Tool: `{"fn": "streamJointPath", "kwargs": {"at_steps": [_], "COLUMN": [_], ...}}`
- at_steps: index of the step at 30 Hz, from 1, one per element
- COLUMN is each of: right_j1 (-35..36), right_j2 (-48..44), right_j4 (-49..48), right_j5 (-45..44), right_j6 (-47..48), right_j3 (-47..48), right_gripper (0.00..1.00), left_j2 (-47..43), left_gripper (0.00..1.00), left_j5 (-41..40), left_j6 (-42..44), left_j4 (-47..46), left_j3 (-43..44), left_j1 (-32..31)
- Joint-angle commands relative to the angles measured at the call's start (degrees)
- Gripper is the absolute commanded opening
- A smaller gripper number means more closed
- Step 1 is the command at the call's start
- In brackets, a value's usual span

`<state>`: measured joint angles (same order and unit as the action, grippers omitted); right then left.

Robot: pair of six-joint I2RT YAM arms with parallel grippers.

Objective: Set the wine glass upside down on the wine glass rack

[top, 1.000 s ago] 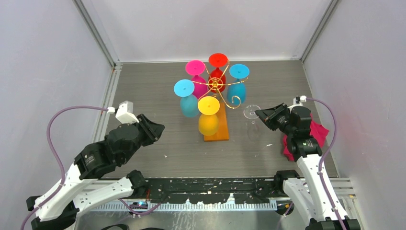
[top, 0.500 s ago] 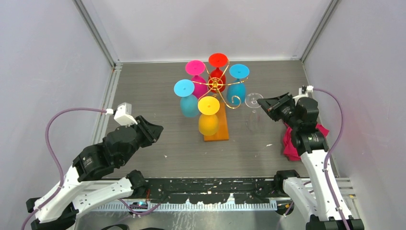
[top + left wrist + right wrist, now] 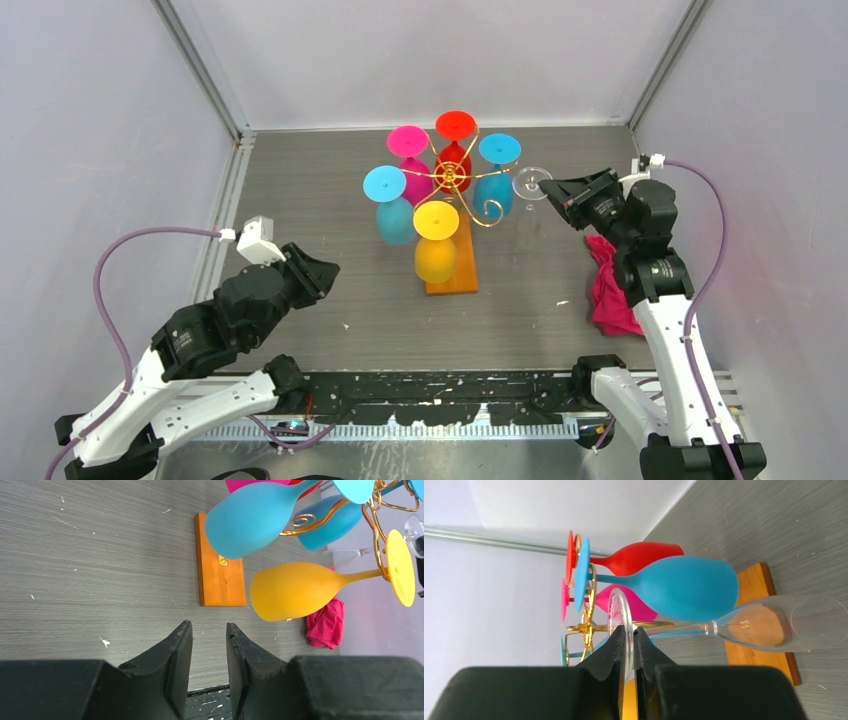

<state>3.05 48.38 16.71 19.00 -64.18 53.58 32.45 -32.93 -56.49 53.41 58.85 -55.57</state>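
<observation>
— Grey desk (image 3: 300, 200), from above: what changed?
— The wine glass (image 3: 531, 181) has risen, inverted, beside the wine glass rack (image 3: 452, 178).
— Left wrist?
— Left jaws parted, empty.
— Right wrist?
— Right jaws pinch its foot; hooking looks next.

The right hand (image 3: 629, 644) pinched the foot of the clear wine glass (image 3: 784, 622) at the frame's centre; its bowl pointed right, before a blue glass (image 3: 684, 587) on the wine glass rack (image 3: 586, 627).
</observation>
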Motion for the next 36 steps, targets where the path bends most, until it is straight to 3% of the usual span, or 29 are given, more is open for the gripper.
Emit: {"fn": "streamJointPath", "kwargs": {"at_steps": [1,36], "right_j1": [0.2,9.3], "right_j2": [0.2,3.8], "right_j4": [-4.3,-5.7], "right_j5": [1.9,1.7], "right_j6": [-1.2,-1.2], "right_j3": [4.3,8.3], "right_gripper": [0.01,0.01], "left_j2": [0.0,3.1], "left_gripper": [0.33,0.32], "left_j5": [-1.4,0.3], "left_j6": [1.0,1.3], "left_j4": [-2.6,-5.8], "left_j3": [-0.3,-0.3], "left_j1": [-0.3,-0.3]}}
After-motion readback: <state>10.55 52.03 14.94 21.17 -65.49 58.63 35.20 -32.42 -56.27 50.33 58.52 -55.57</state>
